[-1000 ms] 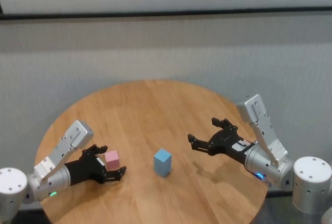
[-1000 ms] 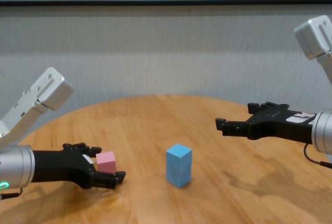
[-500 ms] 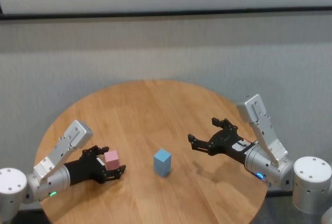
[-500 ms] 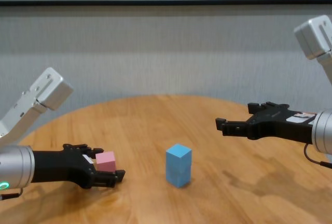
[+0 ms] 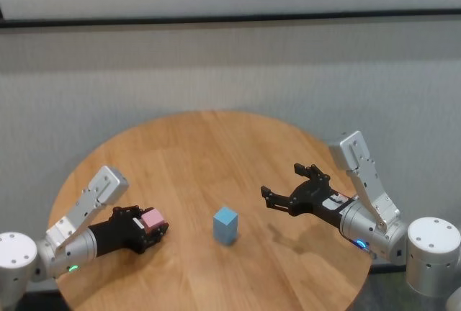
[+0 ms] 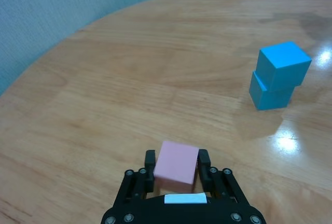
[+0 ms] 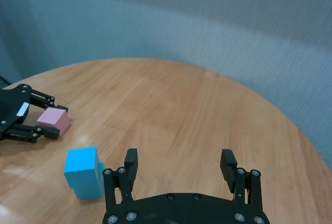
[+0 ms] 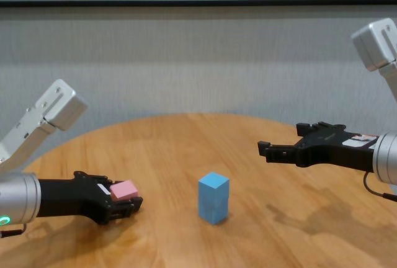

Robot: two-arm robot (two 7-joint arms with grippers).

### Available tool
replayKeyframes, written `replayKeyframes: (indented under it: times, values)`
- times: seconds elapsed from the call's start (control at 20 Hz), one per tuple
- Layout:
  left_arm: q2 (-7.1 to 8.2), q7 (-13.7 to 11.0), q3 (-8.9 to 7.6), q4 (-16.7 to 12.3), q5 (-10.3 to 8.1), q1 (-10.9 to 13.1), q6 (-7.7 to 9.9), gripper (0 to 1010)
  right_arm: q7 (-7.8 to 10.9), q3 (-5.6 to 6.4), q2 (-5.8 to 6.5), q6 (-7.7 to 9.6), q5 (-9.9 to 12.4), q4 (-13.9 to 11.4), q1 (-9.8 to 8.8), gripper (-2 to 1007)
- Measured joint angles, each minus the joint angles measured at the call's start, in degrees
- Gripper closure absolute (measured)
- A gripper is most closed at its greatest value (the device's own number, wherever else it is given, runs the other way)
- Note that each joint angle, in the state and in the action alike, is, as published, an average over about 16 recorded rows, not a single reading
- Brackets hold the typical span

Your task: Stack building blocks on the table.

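Note:
Two light blue blocks [image 5: 225, 224] stand stacked one on the other near the middle of the round wooden table [image 5: 209, 152]; the stack also shows in the chest view [image 8: 214, 197], the left wrist view [image 6: 279, 75] and the right wrist view [image 7: 83, 172]. My left gripper [image 5: 148, 228] is at the table's left, shut on the pink block [image 5: 152, 218], also in the chest view [image 8: 124, 190] and the left wrist view [image 6: 177, 167]. The block is tilted. My right gripper [image 5: 281, 197] is open and empty, held above the table to the right of the stack.
A grey wall [image 5: 230, 66] stands behind the table. The table's round edge curves close behind both arms. Bare tabletop lies between the stack and each gripper.
My left gripper has closed on the pink block, which now sits tilted between the fingers. The right arm and the blue stack have not moved.

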Motion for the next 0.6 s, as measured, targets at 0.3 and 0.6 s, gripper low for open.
replayKeyframes:
  times: [0.3,0.6]
  values:
    - [0.29,0.29,-0.15,-0.96,0.04,0.40,0.47,570,0.00,0.00,0.00,0.00,0.00,0.00,0.00,0]
    - [1.58,0.99,-0.59,-5.38,-0.17,2.03,2.51,613,0.00,0.00,0.00,0.00,0.00,0.00,0.00,0]
